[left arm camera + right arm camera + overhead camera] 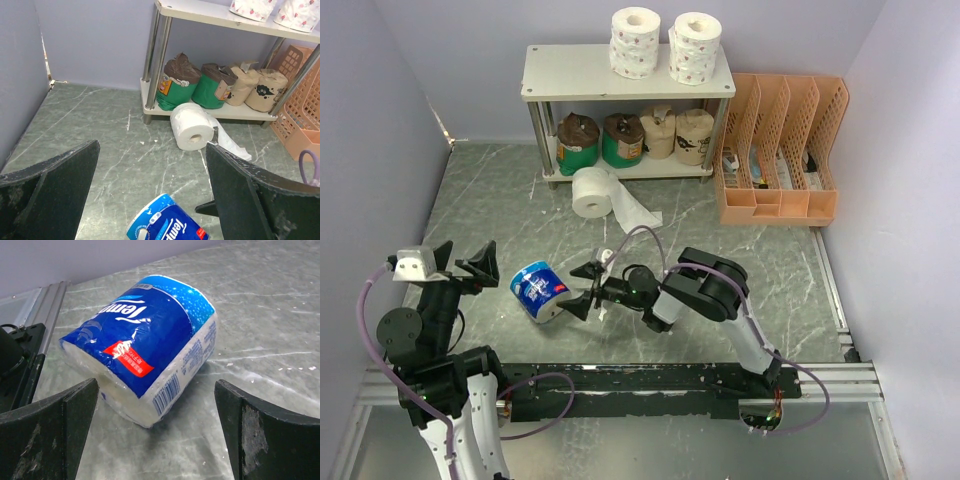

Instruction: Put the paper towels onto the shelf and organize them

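Observation:
A blue-white wrapped paper towel roll (540, 290) (167, 222) (145, 340) lies on its side on the marble floor. My right gripper (578, 289) (156, 385) is open just to its right, a finger on either side of its near end without touching. My left gripper (462, 262) (152, 147) is open and empty, left of that roll. A plain white roll (592, 192) (192, 126) with a loose sheet lies before the shelf (570, 75) (200, 10). Two patterned rolls (635, 42) stand on top. Two green-wrapped rolls (578, 143) and two tan rolls (694, 136) fill the lower tier.
An orange perforated file organizer (780, 150) (300, 115) stands right of the shelf. Lilac walls close in the left, back and right sides. A black and metal rail (650, 385) carries the arm bases at the near edge. A purple cable (650, 240) loops over the right arm.

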{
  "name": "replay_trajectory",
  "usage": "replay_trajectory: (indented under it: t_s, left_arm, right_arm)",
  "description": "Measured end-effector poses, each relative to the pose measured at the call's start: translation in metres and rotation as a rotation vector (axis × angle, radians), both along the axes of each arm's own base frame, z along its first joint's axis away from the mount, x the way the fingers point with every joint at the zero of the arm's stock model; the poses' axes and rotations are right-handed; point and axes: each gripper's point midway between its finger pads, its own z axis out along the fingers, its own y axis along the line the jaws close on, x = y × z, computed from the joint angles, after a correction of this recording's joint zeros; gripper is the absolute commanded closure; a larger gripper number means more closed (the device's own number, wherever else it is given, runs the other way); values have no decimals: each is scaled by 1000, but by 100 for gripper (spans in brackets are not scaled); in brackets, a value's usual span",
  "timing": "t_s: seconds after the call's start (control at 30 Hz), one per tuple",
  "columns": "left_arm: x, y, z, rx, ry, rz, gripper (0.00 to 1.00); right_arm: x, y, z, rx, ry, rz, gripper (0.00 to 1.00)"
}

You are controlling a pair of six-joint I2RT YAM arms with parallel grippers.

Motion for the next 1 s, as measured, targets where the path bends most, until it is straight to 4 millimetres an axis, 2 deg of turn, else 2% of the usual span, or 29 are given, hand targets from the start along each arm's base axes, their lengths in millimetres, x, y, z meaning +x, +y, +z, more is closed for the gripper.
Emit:
replay_trajectory:
  t_s: [0.13, 0.27, 0.5, 0.67, 0.8, 0.87, 0.93, 1.0]
  left_arm:
    - [-1, 0, 1, 5, -5, 1, 1]
    - [-2, 0, 1, 9, -10, 4, 1]
    - [-2, 0, 0, 10, -10, 3, 1]
    - [-2, 0, 0, 11, -11, 2, 1]
    - [-3, -1, 0, 12, -11, 1, 1]
    - [-3, -1, 0, 15, -14, 2, 1]
    - [-3, -1, 0, 17, -15, 1, 1]
    - [-3, -1, 0, 18, -16, 2, 1]
  right_arm:
    - [2, 10, -7, 2, 12, 21, 5]
    - [0, 16, -15, 1, 31, 44, 21]
    - [-2, 21, -15, 10, 44, 73, 98]
    - [-2, 18, -15, 8, 58, 66, 100]
    - [-5, 10, -2, -7, 81, 48, 100]
    - [-4, 10, 17, -13, 91, 29, 100]
    - [4, 13, 44, -30, 104, -21, 100]
    - [20, 30, 76, -75, 132, -92, 100]
